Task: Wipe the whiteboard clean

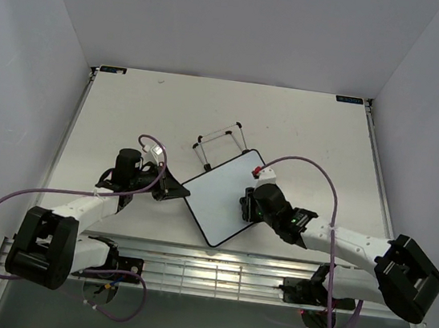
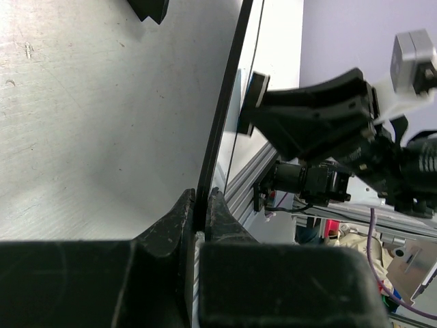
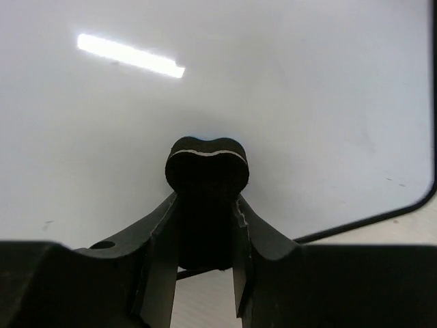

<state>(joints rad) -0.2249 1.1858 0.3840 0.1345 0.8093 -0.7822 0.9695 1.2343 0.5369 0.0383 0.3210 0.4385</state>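
Pale grey walls close in a white table (image 1: 130, 104) on three sides, and a ribbed metal rail (image 1: 213, 272) runs along its near edge between the two arm bases. Near the middle of the table sits the whiteboard (image 1: 215, 200), turned so that its corners point like a diamond, its face white inside a thin black frame. A silver wire stand (image 1: 221, 140) shows just past the board's far edge; from above I cannot tell whether the board lies flat or leans.

On the board's left corner the left gripper (image 2: 200, 201) is clenched, with the frame's thin edge pinched between its two fingers. The right gripper (image 3: 206, 205) grasps a small black eraser (image 3: 207, 164) with a lobed end, and that end rests against the board's face, a little in from the rounded corner of the frame. A bright strip of reflected light (image 3: 130, 56) lies across the board above the eraser, with only a few faint specks around it.

From above, the right wrist covers the board's right corner and hides the eraser. Purple cables (image 1: 300, 162) loop from both arms, one arching over the table just beyond the board's right side
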